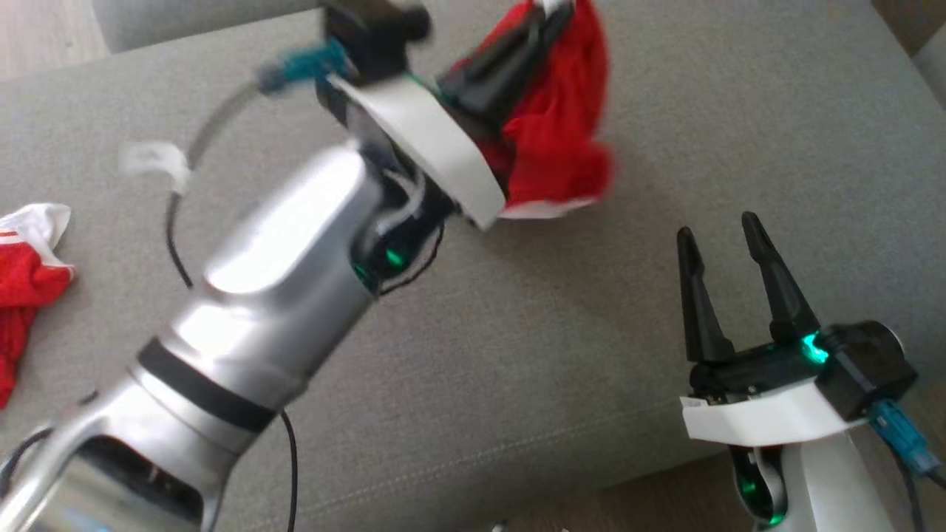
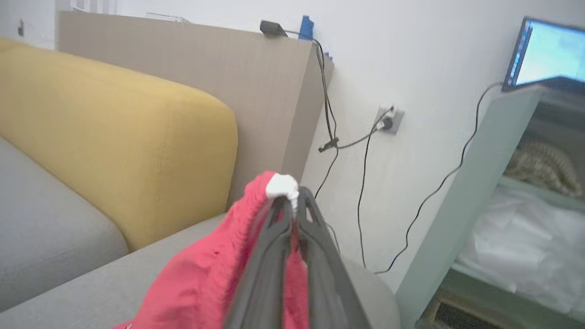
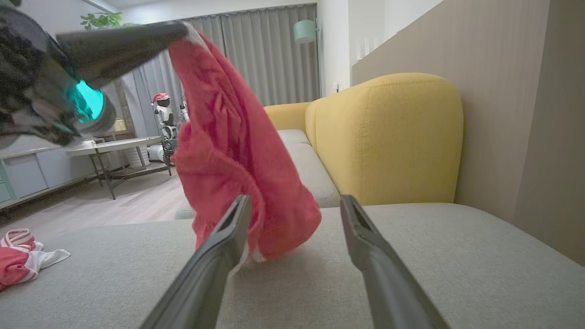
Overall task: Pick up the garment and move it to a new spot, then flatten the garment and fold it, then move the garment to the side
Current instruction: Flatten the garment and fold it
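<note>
A red garment [image 1: 562, 125] with white trim hangs bunched over the grey cushion, its lower end brushing the fabric in the right wrist view [image 3: 237, 169]. My left gripper [image 1: 550, 15] is shut on its top edge; in the left wrist view the fingertips [image 2: 292, 201] pinch a white hem with red cloth [image 2: 201, 278] draped below. My right gripper [image 1: 720, 233] stands open at the lower right, empty, its fingers [image 3: 228, 228] pointing at the hanging garment from a short way off.
A second red-and-white garment [image 1: 26, 273] lies crumpled at the left edge of the grey ottoman [image 1: 517, 355]. A yellow sofa arm [image 3: 388, 137] and a cardboard panel [image 2: 256, 82] stand behind. Cables [image 2: 361, 183] hang on the wall.
</note>
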Robot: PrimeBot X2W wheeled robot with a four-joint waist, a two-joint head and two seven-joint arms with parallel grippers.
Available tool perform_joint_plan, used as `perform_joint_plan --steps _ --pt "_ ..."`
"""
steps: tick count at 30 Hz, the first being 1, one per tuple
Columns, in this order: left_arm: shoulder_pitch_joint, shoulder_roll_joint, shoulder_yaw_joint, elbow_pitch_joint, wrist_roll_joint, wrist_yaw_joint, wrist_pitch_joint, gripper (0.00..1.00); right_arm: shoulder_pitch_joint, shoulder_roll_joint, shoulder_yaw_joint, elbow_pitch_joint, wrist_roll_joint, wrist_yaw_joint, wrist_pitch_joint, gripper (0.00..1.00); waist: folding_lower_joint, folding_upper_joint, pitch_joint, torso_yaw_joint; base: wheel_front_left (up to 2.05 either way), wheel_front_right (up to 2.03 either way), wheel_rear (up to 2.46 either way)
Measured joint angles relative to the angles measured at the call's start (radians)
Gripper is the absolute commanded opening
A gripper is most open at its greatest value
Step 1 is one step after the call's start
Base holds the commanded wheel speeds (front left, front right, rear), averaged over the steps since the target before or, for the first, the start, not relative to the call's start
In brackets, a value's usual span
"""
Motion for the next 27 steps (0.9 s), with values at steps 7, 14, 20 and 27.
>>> perform_joint_plan --steps 7,14,20,27 --pt "0.107 0.143 0.056 -0.082 -0.231 0.0 0.035 0.0 0.008 0.0 -0.007 -0.004 0.0 0.0 0.0 1.0 0.0 0.0 0.007 0.039 0.0 0.0 0.0" --pt "0.39 0.277 0.097 -0.033 -0.31 0.0 -0.04 0.0 0.008 0.0 0.015 0.085 0.0 0.0 0.0 1.0 0.0 0.0 0.05 0.101 0.0 0.0 0.0" --pt "0.41 0.278 0.134 -0.019 -0.324 0.0 -0.082 0.0 -0.01 0.0 0.024 0.279 0.06 0.0 0.0 1.0 0.0 0.0 0.076 0.161 0.0 0.0 0.0" --pt "0.409 0.279 0.148 -0.011 -0.322 0.0 -0.091 0.0 -0.141 -0.001 0.05 0.522 0.062 0.0 0.0 1.0 0.0 0.0 0.102 0.196 0.0 0.0 0.0"
